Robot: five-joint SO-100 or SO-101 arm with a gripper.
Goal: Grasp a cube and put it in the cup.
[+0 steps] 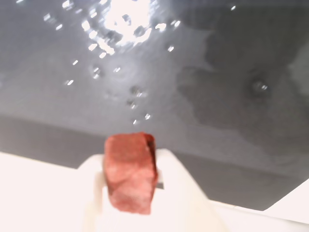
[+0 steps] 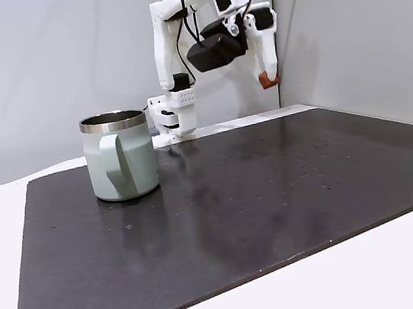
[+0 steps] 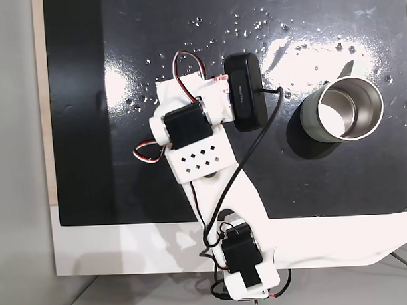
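Our gripper (image 2: pixel 269 78) was clamped on the cube (image 1: pixel 131 172), raised high above the dark mat (image 2: pixel 273 191), well apart from the cup (image 2: pixel 120 156).

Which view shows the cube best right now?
The wrist view: the cube sits close up, pinched in the white gripper, though blurred. A fixed view from the side shows it as a tiny red speck at the fingertips, high above the mat.
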